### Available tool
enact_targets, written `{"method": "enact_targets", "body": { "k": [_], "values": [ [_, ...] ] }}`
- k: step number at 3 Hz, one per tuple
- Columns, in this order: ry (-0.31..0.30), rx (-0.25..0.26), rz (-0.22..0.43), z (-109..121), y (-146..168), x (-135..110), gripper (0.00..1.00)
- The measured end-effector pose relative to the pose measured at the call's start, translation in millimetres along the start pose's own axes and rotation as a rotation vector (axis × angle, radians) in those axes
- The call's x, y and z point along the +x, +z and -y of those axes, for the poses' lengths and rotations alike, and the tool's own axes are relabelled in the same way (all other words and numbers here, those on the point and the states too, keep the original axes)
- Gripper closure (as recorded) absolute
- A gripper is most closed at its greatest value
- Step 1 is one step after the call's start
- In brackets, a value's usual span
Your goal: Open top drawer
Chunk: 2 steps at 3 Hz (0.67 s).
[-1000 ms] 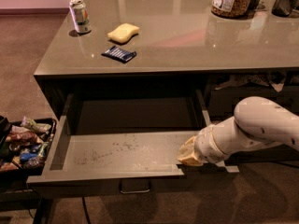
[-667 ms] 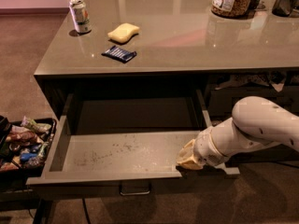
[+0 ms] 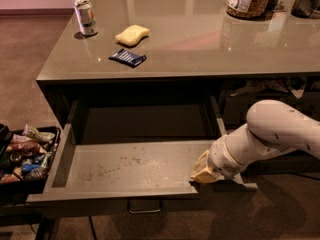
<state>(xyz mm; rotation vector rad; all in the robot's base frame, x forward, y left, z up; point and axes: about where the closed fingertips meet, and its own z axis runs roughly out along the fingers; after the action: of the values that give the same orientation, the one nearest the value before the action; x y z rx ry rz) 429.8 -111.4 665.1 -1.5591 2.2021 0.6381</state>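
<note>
The top drawer [image 3: 125, 166] lies well out from under the surface [image 3: 200, 44], long axis left to right; its loop handle [image 3: 144, 207] sits at the near front's centre; the end effector [image 3: 204, 171] is at the drawer's near right corner, right of the handle; whether it grips anything I cannot tell.
</note>
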Motion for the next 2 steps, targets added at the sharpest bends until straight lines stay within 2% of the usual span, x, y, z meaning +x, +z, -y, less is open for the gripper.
{"method": "enact_targets", "body": {
  "k": [1, 2],
  "values": [
    [0.050, -0.073, -0.065, -8.2, 1.1, 7.6, 1.00],
    [0.050, -0.073, -0.065, -8.1, -0.3, 6.2, 1.00]
  ]
}}
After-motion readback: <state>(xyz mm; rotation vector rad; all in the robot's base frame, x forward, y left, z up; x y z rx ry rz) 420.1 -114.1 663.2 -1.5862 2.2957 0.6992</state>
